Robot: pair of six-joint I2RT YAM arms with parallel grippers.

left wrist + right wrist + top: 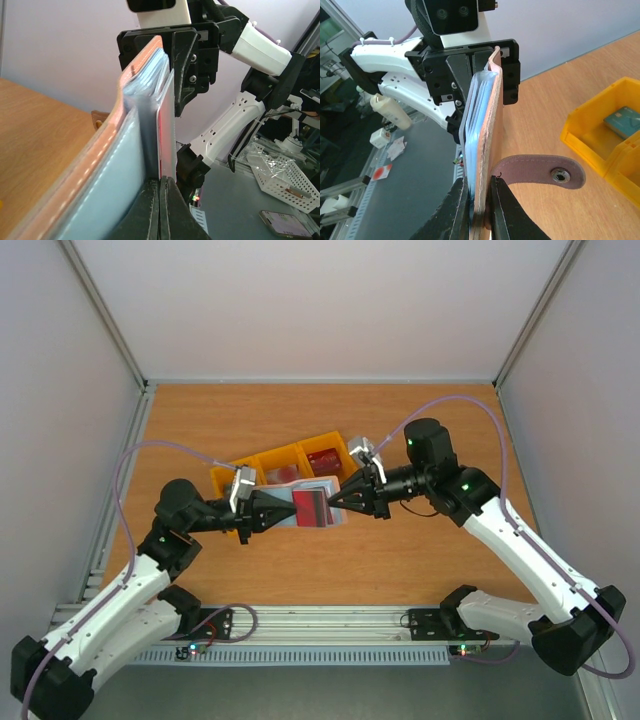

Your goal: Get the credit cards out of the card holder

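- the card holder [492, 125] is held off the table, above its middle and just near-side of the yellow tray [272, 461].
- the right gripper [481, 197] is clamped on the holder's leather edge; the left gripper [160, 190] is pinched tight on a red card [310, 507].
- the card looks light, stiff and slick, so grip its bare end flat. the holder looks soft and may flex.

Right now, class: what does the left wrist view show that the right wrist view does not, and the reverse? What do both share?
Only the left wrist view: a pale, red-edged card running down into the shut left tool, and a white basket behind.

Only the right wrist view: most of the snap strap, and the yellow tray with a teal card in one compartment.

Both: the card holder stood on edge between the two tools, with the right tool clamped on one end.
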